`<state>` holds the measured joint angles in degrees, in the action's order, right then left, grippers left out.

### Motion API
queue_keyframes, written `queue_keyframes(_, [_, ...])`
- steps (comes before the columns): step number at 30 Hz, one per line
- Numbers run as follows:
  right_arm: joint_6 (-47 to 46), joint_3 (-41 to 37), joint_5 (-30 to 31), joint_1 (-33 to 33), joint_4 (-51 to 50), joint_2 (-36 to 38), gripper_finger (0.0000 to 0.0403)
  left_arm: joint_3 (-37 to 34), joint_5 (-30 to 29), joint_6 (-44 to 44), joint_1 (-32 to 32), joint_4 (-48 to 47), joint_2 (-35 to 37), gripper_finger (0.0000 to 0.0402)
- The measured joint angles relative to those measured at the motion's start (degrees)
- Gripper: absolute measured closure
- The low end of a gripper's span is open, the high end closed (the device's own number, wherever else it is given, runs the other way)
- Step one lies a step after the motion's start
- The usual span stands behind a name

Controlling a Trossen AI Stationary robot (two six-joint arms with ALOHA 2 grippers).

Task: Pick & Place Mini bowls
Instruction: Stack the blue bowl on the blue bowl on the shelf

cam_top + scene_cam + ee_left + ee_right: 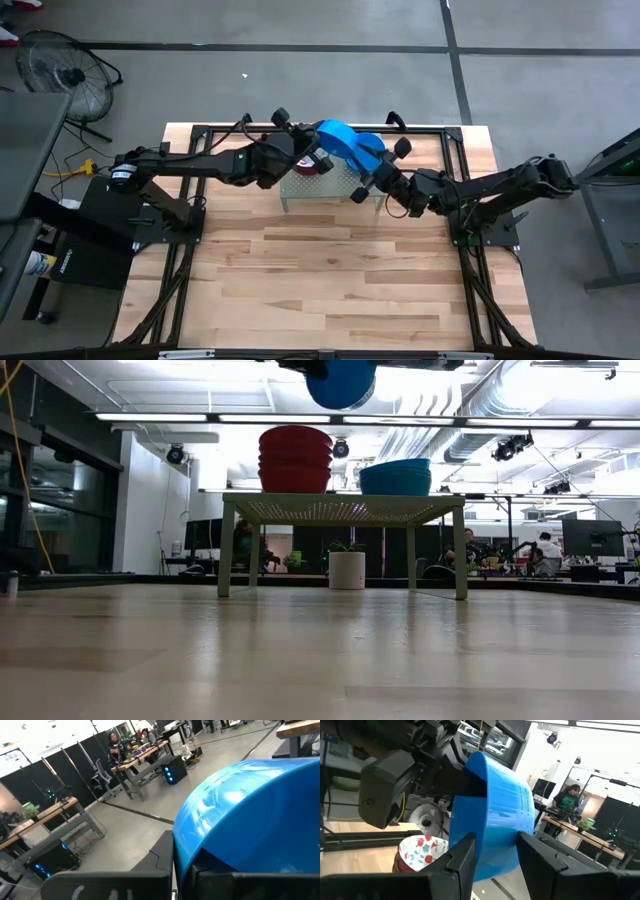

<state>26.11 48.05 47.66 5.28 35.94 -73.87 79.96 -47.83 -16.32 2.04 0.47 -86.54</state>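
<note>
I see both arms meeting over the green perforated stand [330, 188] in the upper middle of the high view, with a blue bowl [350, 146] carried in the air between them. The left end effector [318, 140] is clamped on its rim; the right end effector [378, 168] has its fingers apart on either side of the same bowl, and I cannot tell whether they press on it.

The low view gives what the overhead cannot: the stand's legs rest on the bench [320, 650], and on its top sit a stack of red-looking bowls [295, 460] at upper centre and a stack of blue bowls [396, 478] just right of it, the two stacks near but apart. The held bowl [342, 382] hangs at the top edge, clear above both stacks.

The right wrist view alone shows a white bowl with red and blue floral speckle [424, 851] in the lower left, below the lifted blue bowl [495, 820], whose wall sits between that arm's two dark fingers [460, 857].

The left wrist view is filled on the right by the blue bowl [250, 815]; people sit at desks in the upper left background.

I can read no writing or labels anywhere.
</note>
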Motion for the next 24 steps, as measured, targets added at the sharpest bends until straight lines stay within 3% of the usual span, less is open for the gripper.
queue_keyframes(9, [-0.3,0.0,1.3,-1.7,-0.1,0.0,0.0283,0.0,2.3,-2.7,0.0,0.0,0.0,0.0401])
queue_keyframes(19, [-0.2,0.0,2.9,-1.9,0.3,0.1,0.0385,0.0,2.1,-3.2,0.0,-0.7,0.1,0.0401])
queue_keyframes(24, [-0.1,0.0,3.0,-2.0,0.3,0.2,0.0392,0.0,1.8,-3.2,0.0,-0.9,0.1,0.0387])
